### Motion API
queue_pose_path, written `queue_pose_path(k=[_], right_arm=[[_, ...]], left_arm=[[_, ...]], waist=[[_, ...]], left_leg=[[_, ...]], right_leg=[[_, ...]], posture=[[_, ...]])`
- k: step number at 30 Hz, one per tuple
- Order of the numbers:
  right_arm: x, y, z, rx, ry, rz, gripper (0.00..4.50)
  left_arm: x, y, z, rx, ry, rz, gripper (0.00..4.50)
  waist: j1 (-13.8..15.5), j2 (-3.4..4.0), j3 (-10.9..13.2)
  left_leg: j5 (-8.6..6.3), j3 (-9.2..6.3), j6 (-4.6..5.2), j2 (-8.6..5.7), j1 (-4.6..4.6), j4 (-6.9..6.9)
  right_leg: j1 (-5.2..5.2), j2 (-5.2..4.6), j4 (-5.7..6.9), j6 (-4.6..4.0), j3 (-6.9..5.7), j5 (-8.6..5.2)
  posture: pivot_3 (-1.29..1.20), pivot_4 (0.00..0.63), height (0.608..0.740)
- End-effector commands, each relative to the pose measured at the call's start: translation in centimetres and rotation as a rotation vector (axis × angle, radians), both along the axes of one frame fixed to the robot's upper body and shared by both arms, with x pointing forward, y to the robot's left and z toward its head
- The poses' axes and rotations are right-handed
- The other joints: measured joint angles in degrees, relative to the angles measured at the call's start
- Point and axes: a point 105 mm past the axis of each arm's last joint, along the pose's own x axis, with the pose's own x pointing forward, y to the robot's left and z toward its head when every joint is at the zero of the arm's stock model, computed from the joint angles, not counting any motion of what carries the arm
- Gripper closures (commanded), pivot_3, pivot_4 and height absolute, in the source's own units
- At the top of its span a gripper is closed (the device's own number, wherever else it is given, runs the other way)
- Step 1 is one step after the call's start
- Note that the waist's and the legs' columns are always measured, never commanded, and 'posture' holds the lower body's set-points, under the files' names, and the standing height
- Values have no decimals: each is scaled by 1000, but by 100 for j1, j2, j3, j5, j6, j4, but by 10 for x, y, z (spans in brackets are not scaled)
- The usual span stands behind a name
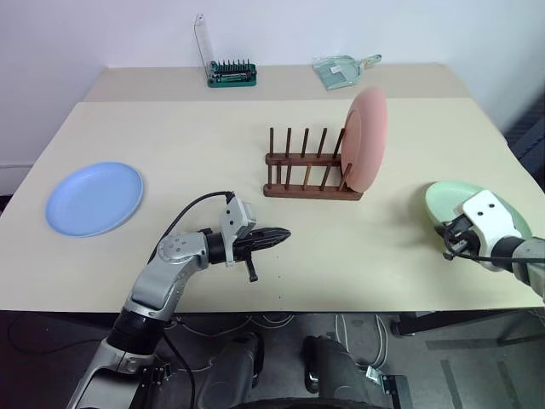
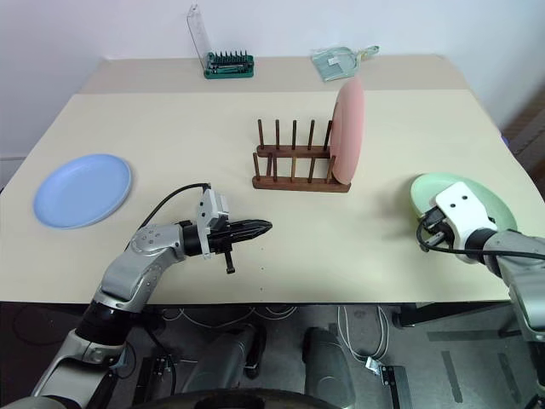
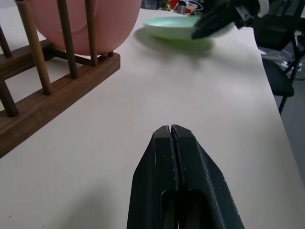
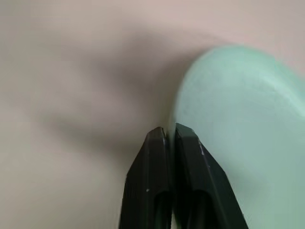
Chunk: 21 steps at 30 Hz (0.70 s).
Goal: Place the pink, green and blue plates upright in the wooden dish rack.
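Right gripper (image 4: 170,131), fingers together, meets green plate (image 4: 238,124) rim.

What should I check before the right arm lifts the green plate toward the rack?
1. Right gripper shut at the green plate rim: ok.
2. Rim really pinched between the fingers: cannot tell.
3. Pink plate standing upright at the wooden dish rack end: ok.
4. Free slots beside it: ok.
5. Left gripper shut, holding nothing, away from the rack: ok.
6. Blue plate flat on the table, still waiting: ok.
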Motion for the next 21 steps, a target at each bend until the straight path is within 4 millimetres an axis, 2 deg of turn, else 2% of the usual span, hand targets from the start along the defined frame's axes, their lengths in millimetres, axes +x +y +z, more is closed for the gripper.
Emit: queue_pose_path(k=[1,4,7,9,11,15,19,21], right_arm=[[18,0,61,-78,-259,-1,4472],[32,24,124,-36,-546,73,4472],[30,70,194,80,-827,227,4472],[22,99,215,161,-901,349,4472],[13,128,222,288,-888,490,4472],[-12,179,223,585,-781,758,4472],[-19,194,223,732,-731,817,4472],[-17,214,208,951,-592,837,4472]], left_arm=[[-2,-1,8,-13,-39,-7,4500],[-1,-2,8,-14,-40,-10,4500],[-1,-4,8,-17,-43,-13,4500],[-1,-4,8,-18,-43,-12,4500],[-1,-4,8,-20,-44,-11,4500],[-1,-4,9,-25,-43,-5,4500],[-1,-2,9,-30,-44,3,4500],[2,6,12,-38,-50,36,4500]], waist=[[-8,0,0],[-13,0,2],[-43,0,4],[-44,-2,3],[4,-14,3],[7,-15,4],[3,-13,4],[-4,-15,3]], left_leg=[[0,0,0,0,0,0],[0,4,0,2,0,-1],[0,6,0,5,1,-4],[0,6,0,7,-1,-4],[0,-2,0,8,-2,-10],[-5,0,7,6,-7,-3],[-5,0,8,6,-6,-2],[-5,1,8,7,-4,-4]], right_leg=[[0,0,0,-2,0,1],[-2,1,0,-6,1,4],[-5,2,2,-7,1,5],[-8,5,2,-4,0,8],[-7,6,-1,5,-5,13],[-6,2,-9,5,-2,14],[-8,2,-6,-7,0,10],[-9,3,-5,-8,1,10]], posture=[[0,150,735],[0,150,735],[0,150,735],[0,150,735],[0,150,735],[0,150,735],[0,150,735],[0,150,735]])
